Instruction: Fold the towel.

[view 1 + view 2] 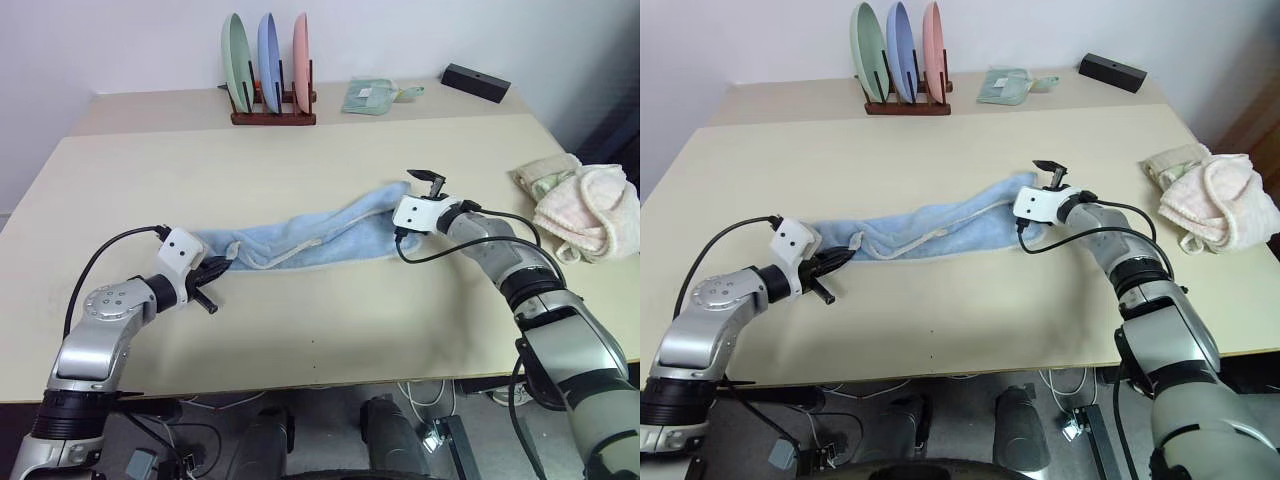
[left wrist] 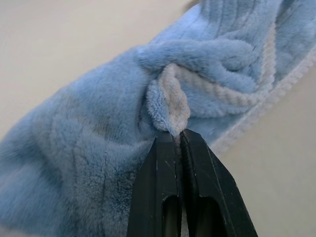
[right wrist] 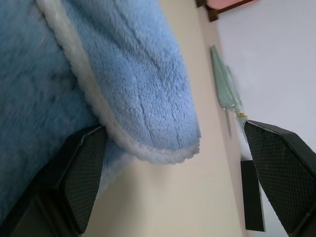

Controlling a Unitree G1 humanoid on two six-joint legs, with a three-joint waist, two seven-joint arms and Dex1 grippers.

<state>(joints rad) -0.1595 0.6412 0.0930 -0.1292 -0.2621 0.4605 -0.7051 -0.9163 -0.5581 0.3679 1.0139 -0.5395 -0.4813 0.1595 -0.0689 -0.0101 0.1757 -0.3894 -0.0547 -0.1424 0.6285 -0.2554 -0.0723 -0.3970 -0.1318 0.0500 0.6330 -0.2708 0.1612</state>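
The towel across the middle of the frame is light blue plush with a whitish corded trim, lying on a plain pale beige counter. At the upper centre, a dark reddish-brown rack holds three plain plates, mint green, periwinkle blue and salmon pink; to their right are a mint-green folded cloth and a black box. At the right edge is a pile of cream and pale pink towels, while both arms are silver-grey with white wrist housings, each end effector, left and right, being black.
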